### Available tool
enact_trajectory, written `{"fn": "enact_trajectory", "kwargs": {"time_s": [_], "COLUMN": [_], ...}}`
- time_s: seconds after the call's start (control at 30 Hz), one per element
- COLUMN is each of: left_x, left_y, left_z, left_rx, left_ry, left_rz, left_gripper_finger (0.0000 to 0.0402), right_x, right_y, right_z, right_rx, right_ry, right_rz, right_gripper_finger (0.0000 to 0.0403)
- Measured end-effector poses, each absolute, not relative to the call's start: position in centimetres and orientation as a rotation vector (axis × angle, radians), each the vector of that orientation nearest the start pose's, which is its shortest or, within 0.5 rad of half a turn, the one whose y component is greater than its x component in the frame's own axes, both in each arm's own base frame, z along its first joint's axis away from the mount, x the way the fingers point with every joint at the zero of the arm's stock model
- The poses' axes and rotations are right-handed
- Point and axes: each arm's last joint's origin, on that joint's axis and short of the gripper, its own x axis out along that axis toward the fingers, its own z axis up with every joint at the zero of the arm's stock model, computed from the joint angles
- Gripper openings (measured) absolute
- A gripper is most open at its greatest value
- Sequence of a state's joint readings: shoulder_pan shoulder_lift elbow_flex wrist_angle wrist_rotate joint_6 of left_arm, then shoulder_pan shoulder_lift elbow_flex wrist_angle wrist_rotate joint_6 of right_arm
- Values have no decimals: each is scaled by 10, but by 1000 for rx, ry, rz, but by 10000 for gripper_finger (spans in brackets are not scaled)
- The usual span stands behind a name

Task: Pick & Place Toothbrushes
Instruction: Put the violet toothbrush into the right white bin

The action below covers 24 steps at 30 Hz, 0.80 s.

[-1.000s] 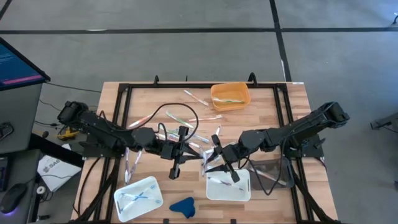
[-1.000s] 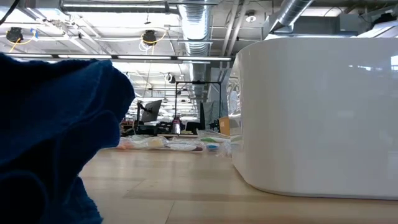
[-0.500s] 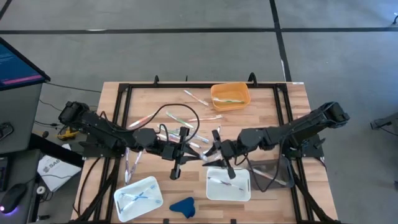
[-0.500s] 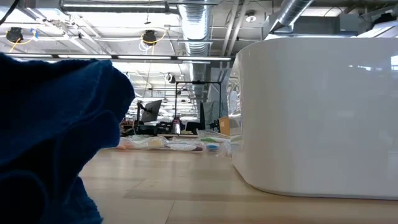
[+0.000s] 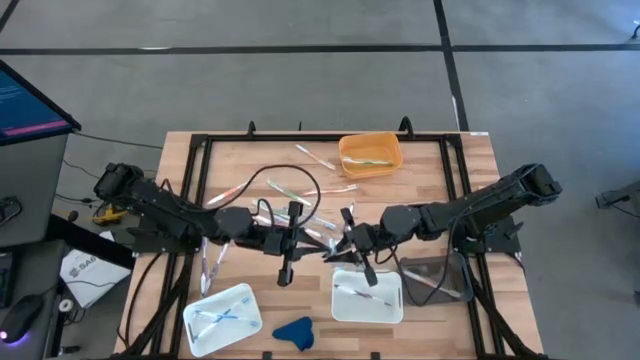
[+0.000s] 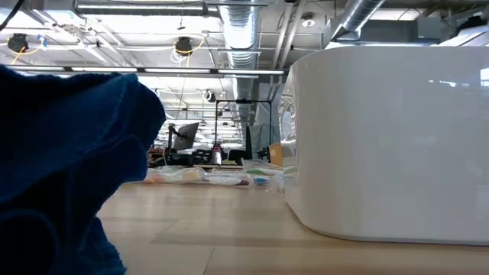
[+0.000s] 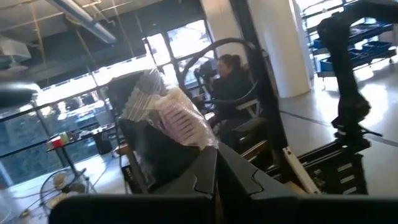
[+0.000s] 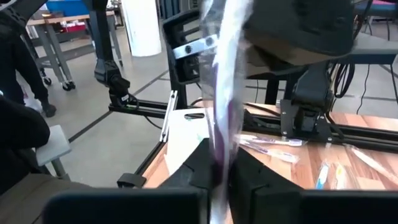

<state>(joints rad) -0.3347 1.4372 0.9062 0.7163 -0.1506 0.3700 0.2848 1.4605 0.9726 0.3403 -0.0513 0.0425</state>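
Observation:
A toothbrush in a clear wrapper (image 5: 321, 243) spans the gap between my two grippers, above the middle of the table. My left gripper (image 5: 303, 241) is shut on one end and my right gripper (image 5: 338, 243) on the other. In the left wrist view its pink-white head (image 7: 166, 118) shows inside the crinkled wrapper. In the right wrist view the wrapper (image 8: 225, 68) has a purple streak. More toothbrushes (image 5: 300, 190) lie loose on the wood. Others lie in the left white tray (image 5: 222, 318), the right white tray (image 5: 367, 297) and the orange tray (image 5: 370, 155). My left gripper pinches the wrapped toothbrush between its two shut fingers (image 7: 199, 177), coming roughly level from the table's left. The wrapper's head end (image 7: 155, 124) sticks out past the fingertips, clear of the table. My right gripper pinches the wrapper's other end (image 8: 219, 146) between its shut fingers (image 8: 200, 167), coming roughly level from the table's right. The toothbrush runs straight on from the fingers toward the left gripper, lifted clear of the table.
A black cable (image 5: 290, 182) loops over the wood behind the grippers. A blue cloth lump (image 5: 293, 332) lies at the near edge and fills the left of the low view (image 6: 69, 168). A dark clear bin (image 5: 440, 275) stands at the right, within the black frame (image 5: 200, 145).
My right gripper has gone a little toward the table's left and far edge, up to the left gripper and the free end of the wrapped toothbrush. The left gripper has kept still with the toothbrush.

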Motion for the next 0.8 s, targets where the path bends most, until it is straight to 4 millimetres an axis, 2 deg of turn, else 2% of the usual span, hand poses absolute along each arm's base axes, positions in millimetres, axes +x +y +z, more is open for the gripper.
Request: {"fn": "enact_trajectory", "kwargs": {"time_s": [0.17,0.3,0.57,0.67,0.8], "left_x": [305,298,259,247,239], "left_y": [-101,-99,-107,-111,-117], "left_z": [308,309,330,335,337], "left_rx": [326,342,329,304,300], "left_ry": [-171,-111,-2,21,31], "left_rz": [-155,-140,86,191,246], "left_gripper_finger": [3,12,69,78,77], "right_x": [317,315,298,290,281], "right_y": [94,92,92,96,104], "right_z": [288,285,292,296,298], "right_rx": [30,21,-50,-105,-212], "right_ry": [177,224,291,299,303], "right_rz": [331,324,345,373,425], "right_gripper_finger": [27,13,12,12,12]}}
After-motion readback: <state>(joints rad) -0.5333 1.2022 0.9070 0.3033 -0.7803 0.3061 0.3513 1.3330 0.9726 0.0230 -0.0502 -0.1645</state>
